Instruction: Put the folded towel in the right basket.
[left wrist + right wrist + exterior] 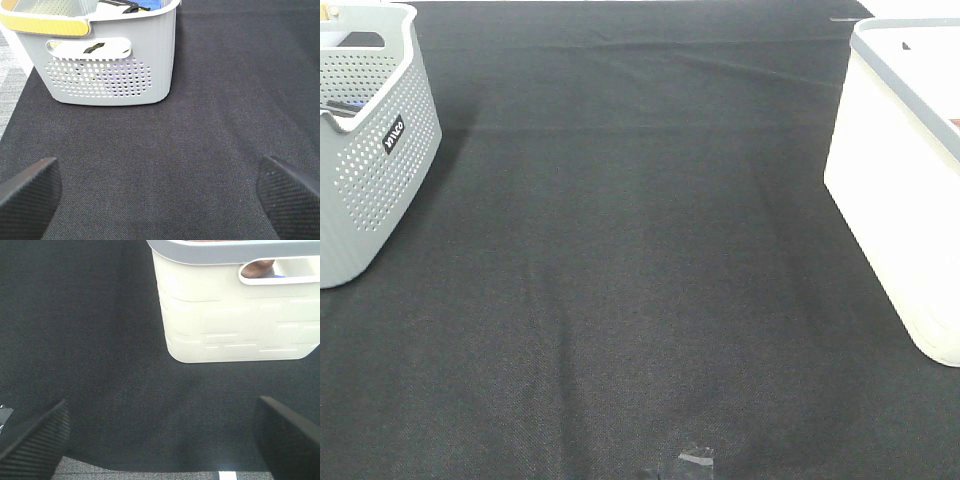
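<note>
No folded towel lies on the black cloth in any view. The right basket [905,170] is white with a grey rim and stands at the table's right edge. It also shows in the right wrist view [235,315], where something brown [257,267] shows through its handle slot. I cannot tell whether that is the towel. My right gripper [160,437] is open and empty, high over the cloth, short of this basket. My left gripper [160,195] is open and empty, facing the grey basket [107,60]. Neither gripper appears in the exterior high view.
The grey perforated basket [365,140] stands at the table's left edge and holds several items, among them a blue one [147,5]. A black cloth [640,280] covers the table. A scrap of tape [695,460] lies near the front edge.
</note>
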Controlling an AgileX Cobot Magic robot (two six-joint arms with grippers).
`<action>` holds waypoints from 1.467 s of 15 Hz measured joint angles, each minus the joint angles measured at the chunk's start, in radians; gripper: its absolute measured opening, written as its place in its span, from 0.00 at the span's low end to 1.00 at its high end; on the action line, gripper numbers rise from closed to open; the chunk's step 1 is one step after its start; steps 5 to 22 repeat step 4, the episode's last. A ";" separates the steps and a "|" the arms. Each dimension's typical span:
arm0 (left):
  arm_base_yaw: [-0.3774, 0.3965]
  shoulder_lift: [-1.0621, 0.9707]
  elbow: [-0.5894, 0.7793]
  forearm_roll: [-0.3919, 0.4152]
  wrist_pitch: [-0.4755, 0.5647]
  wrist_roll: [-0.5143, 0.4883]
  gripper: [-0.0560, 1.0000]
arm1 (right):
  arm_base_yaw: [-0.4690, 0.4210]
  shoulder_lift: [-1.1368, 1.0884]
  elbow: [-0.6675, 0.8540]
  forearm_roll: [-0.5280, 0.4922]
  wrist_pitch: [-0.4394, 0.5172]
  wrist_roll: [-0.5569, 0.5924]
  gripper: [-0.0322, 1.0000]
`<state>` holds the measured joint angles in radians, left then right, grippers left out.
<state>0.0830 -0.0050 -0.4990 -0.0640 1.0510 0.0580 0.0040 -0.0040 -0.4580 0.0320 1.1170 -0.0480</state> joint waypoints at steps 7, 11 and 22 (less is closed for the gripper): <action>0.000 0.000 0.000 0.000 0.000 0.000 0.99 | 0.000 0.000 0.000 0.000 0.000 0.001 0.95; 0.000 0.000 0.000 0.000 0.000 0.000 0.99 | 0.000 0.000 0.000 0.000 0.000 0.001 0.95; 0.000 0.000 0.000 0.000 0.000 0.000 0.99 | 0.000 0.000 0.000 0.000 0.000 0.001 0.95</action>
